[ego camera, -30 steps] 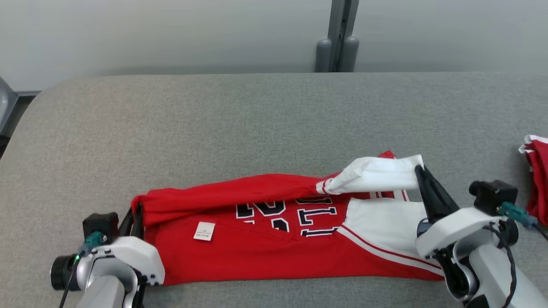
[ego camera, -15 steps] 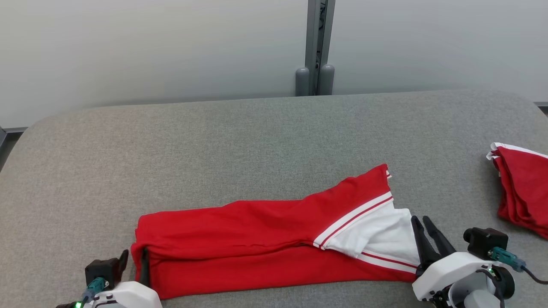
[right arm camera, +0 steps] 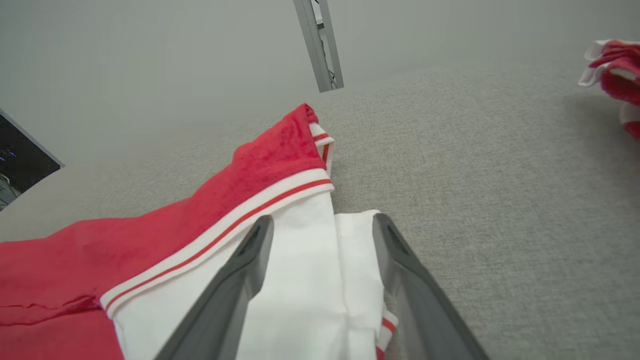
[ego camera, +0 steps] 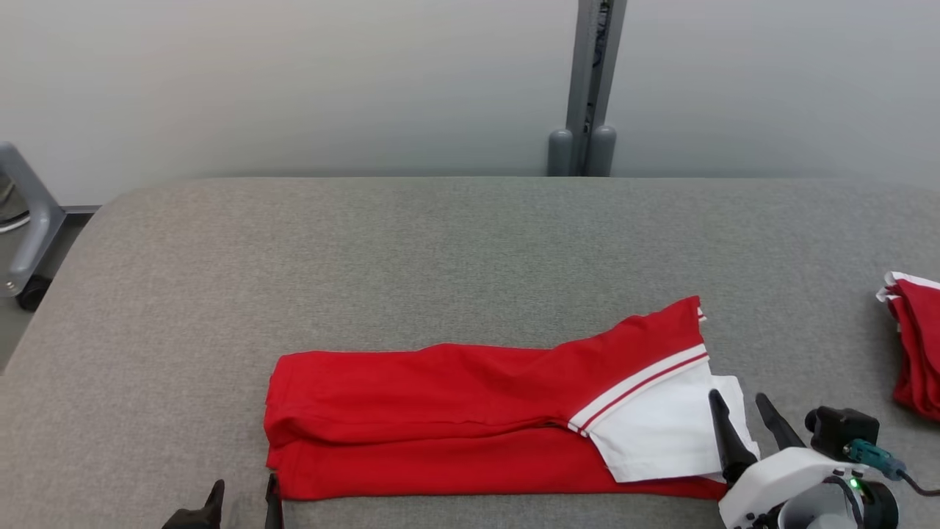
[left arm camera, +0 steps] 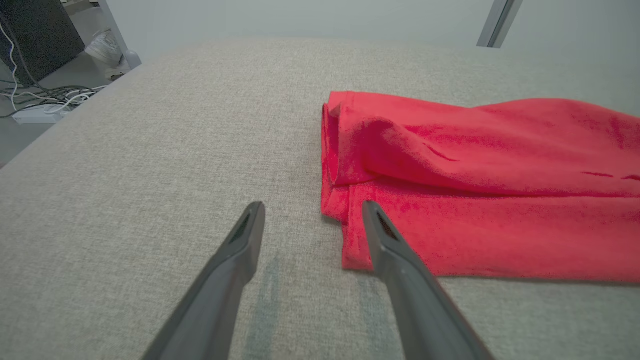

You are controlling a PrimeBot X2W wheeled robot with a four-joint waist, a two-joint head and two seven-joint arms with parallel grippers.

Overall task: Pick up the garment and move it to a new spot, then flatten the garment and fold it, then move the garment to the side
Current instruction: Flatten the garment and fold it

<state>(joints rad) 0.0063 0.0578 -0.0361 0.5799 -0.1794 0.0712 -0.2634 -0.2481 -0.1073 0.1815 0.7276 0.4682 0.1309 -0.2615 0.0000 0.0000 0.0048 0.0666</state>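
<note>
Both claws have let go since a second ago, and the white sleeve (ego camera: 664,433) that the right claw (ego camera: 739,400) was lifting is now lying flat on the garment (ego camera: 455,419), whose lettering is hidden under folded red cloth. The garment is lying as a long red band on the grey table (ego camera: 440,250), near its front edge, from left of the middle toward the right. The right claw is hovering released, its fingers spread over the sleeve's end. The left claw (left arm camera: 312,206) is also standing released at the garment's near left corner, gripping nothing. Another red-and-white cloth (ego camera: 914,345) is lying well apart at the table's right edge.
</note>
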